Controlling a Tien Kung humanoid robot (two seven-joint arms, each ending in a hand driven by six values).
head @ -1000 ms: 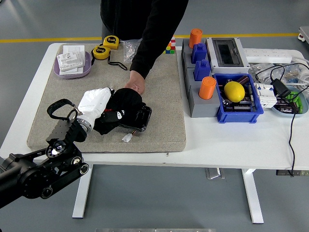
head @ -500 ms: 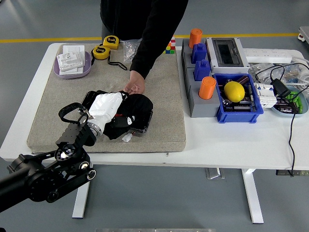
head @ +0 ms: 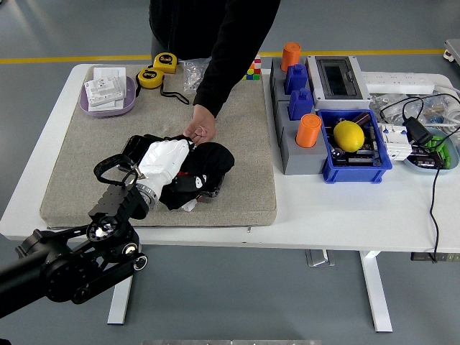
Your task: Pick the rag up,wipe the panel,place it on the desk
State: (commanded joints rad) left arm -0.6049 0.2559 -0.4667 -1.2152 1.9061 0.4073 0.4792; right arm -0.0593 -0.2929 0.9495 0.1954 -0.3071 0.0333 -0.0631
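A black rag (head: 205, 167) lies bunched over the black panel (head: 135, 148) in the middle of the grey mat (head: 86, 154). My left hand (head: 167, 161), white-shelled, presses on the rag with its fingers curled into the cloth. Only the panel's left corner and a bit of its lower right edge show from under the rag and hand. A person's hand (head: 198, 130) reaches down from the far side and holds the panel's upper edge. My right arm is out of sight.
A purple tray (head: 128, 100) with white parts and two yellow tape measures (head: 157, 70) sit at the back left. On the right stand a grey holder (head: 295, 144) with orange and blue pieces, a blue bin (head: 356, 172) with a lemon, and cables.
My left hand slid the rag rightward and slightly down across the panel, baring the panel's left corner. The person's hand stayed at the panel's upper edge.
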